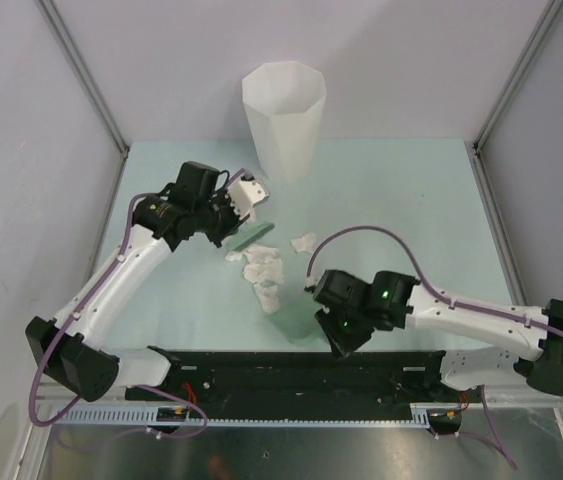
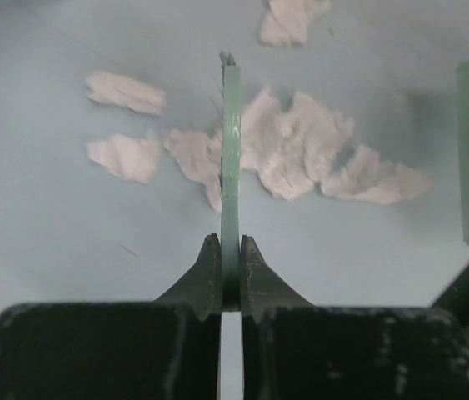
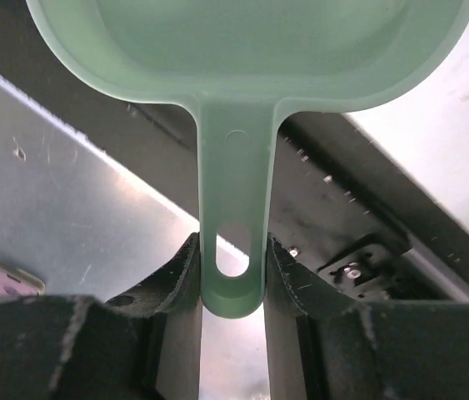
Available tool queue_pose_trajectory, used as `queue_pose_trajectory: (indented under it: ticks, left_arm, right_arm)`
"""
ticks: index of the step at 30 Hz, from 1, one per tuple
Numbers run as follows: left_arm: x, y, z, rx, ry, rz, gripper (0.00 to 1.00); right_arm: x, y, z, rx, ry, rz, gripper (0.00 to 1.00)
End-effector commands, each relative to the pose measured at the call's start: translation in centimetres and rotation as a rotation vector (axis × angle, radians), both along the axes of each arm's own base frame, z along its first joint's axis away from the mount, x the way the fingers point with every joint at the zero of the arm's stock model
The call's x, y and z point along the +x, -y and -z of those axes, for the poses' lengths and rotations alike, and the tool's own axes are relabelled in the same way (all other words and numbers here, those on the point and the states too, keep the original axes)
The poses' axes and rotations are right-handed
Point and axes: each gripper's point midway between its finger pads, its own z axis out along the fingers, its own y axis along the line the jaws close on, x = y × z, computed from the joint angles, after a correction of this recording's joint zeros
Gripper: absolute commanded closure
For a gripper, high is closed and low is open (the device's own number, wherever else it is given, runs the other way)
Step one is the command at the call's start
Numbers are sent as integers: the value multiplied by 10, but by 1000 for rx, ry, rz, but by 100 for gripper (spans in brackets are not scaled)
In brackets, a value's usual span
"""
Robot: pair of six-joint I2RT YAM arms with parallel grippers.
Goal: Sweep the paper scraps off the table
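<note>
- The paper scraps [image 1: 263, 268] lie in a loose cluster near the middle of the table [image 1: 411, 200], between the two arms. One wad sits a little apart on the right side.
- A thin green brush [image 2: 231, 158] stands over the cluster. In the left wrist view, wads lie on both sides of its blade.
- The left gripper [image 2: 228, 246] is pinched tight on the brush's near end.
- A darker green dustpan [image 1: 294, 323] waits just on the near side of the cluster. The right gripper [image 3: 232, 246] has its fingers pressed against both sides of the handle.
- Likely trouble: with paper on both sides of the blade, one stroke would probably catch only part of the pile.
- The light wads may also slip under the bristles or skitter sideways past the pan.
- Whether the pan's lip rests flat on the table cannot be told. A raised lip would let scraps slide beneath it.
- The table is smooth, matte, pale mint, so it offers little grip on the paper.
- A tall white bin [image 1: 283, 110] stands at the far edge and a black rail [image 1: 291, 372] runs along the near edge. Plain grey walls [image 1: 21, 120] enclose the space.
</note>
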Motion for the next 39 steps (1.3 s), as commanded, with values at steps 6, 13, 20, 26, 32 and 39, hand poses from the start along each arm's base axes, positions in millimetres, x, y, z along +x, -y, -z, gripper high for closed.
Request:
queue_pose_trajectory:
  ticks: [6,13,20,26,32,39]
  left_arm:
    - [-55,-11,28,-28,-232,6,100]
    - [-74,-40,51,79,-290,-53,100]
    - [-51,-31,72,89,-304,-53,100]
    - [-52,14,68,-32,-386,74,100]
    - [-110,37,67,-104,-485,305,100]
    - [-145,44,16,-236,-457,447,100]
  right_arm:
    - [-55,6,46,-268,-92,-81,100]
    - [-19,4,74,-346,-13,-34,100]
    - [-7,-7,87,-337,12,-90,100]
    - [8,-16,101,-322,20,-113,100]
    - [49,-33,105,-229,69,-60,100]
    - [59,-45,102,-168,103,-90,100]
